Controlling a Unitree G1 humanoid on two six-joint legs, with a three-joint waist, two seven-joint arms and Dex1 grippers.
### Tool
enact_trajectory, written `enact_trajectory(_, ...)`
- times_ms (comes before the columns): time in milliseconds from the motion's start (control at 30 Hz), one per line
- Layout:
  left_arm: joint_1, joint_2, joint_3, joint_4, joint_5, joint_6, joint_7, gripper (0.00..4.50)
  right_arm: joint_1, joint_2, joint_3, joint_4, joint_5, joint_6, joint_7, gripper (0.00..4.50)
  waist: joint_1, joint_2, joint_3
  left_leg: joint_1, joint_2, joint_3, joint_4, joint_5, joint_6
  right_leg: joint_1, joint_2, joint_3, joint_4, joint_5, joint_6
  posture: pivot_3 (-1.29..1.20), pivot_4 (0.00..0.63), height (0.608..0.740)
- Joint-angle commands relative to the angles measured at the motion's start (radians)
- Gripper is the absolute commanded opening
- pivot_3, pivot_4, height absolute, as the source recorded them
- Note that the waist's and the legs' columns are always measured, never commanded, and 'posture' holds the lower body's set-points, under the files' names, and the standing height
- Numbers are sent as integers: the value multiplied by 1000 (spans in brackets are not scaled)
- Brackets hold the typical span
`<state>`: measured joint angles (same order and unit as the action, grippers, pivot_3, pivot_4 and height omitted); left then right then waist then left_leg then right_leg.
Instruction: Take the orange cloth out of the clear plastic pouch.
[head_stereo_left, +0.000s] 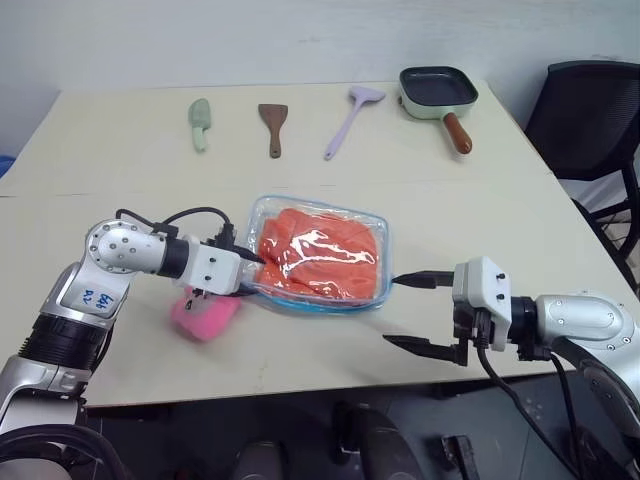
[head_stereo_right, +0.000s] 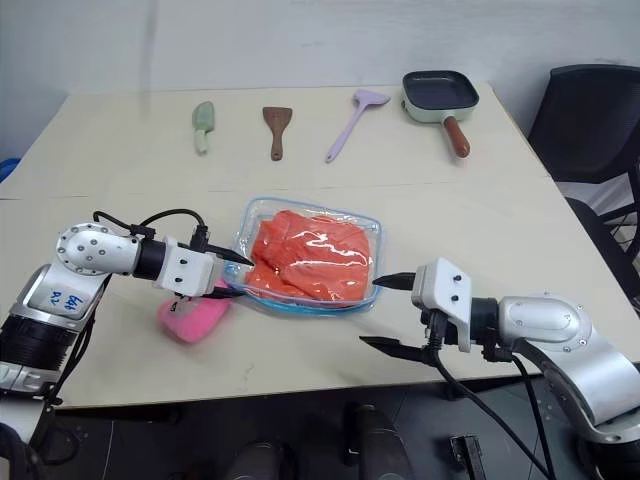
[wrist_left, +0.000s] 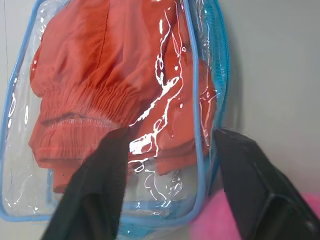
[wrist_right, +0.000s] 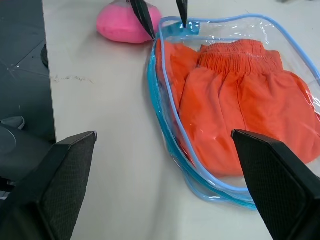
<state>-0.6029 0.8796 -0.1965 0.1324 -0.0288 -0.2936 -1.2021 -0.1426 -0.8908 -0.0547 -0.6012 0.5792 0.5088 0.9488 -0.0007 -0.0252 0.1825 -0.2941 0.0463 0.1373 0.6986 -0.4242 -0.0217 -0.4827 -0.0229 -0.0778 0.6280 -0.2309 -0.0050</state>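
Table (head_stereo_left: 300, 200): no readable writing on clear plastic pouch (head_stereo_left: 262, 215).

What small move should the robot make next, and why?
Probably close the left claw on the near end of the clear plastic pouch. Its fingers straddle that blue edge, the orange cloth is inside, and the right claw waits open at the other end.

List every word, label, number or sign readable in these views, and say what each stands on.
Blue handwritten marks on a white sticker on the robot's left arm: too small and skewed to read for certain.
The clear plastic pouch, the orange cloth, the pink plush toy, the pan and the three utensils: no text on any of them.
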Motion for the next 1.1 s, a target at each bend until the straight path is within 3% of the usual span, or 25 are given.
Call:
enact_trajectory(33, 0, 13, 32, -15, -17, 3, -5, 1388, -16, -9, -35, -9, 10, -5, 7, 4500, 1, 0, 0, 0, 0, 0, 0, 0, 0, 0, 0, 0, 0, 0, 0, 0, 150, 740)
enact_trajectory(200, 15, 20, 29, -22, -25, 30, -26, 7, -25, -11, -32, 3, 4, -6, 12, 4500, 1, 0, 0, 0, 0, 0, 0, 0, 0, 0, 0, 0, 0, 0, 0, 0, 150, 740)
enact_trajectory(533, -15, -67, 104, -159, -304, 557, -13, 7, -23, -11, -46, -19, 44, 43, 8, 4500, 3, 0, 0, 0, 0, 0, 1, 0, 0, 1, 0, 0, 0, 0, 0, 0, 150, 740)
enact_trajectory(733, -21, -21, 72, -141, -208, 420, -72, 7, 7, -10, -49, -54, 47, 56, 2, 4500, -3, 0, 0, 1, 0, 0, 0, 0, 0, 1, 0, 0, 0, 0, 0, 0, 150, 740)
enact_trajectory(900, -27, 55, 37, 16, -26, 55, -93, 1180, 18, -4, -47, -58, 47, 61, 1, 4500, -1, 0, 0, 3, 0, 1, -1, 0, 0, 2, 0, 1, 0, 0, 0, 0, 150, 740)
enact_trajectory(1000, -45, 44, 43, 68, -8, -12, -78, 2070, 23, 2, -38, -63, 40, 51, -2, 4500, 2, 0, 0, 4, 0, 2, -1, 0, 0, 2, 0, 1, 0, 0, 0, 0, 150, 740)
enact_trajectory(1100, -72, 31, 32, 113, 16, -67, -77, 2070, 24, 5, -34, -65, 39, 46, -2, 4500, 6, 0, 0, 4, 0, 2, -1, 0, 1, 2, 0, 1, 0, 0, 0, 0, 150, 740)
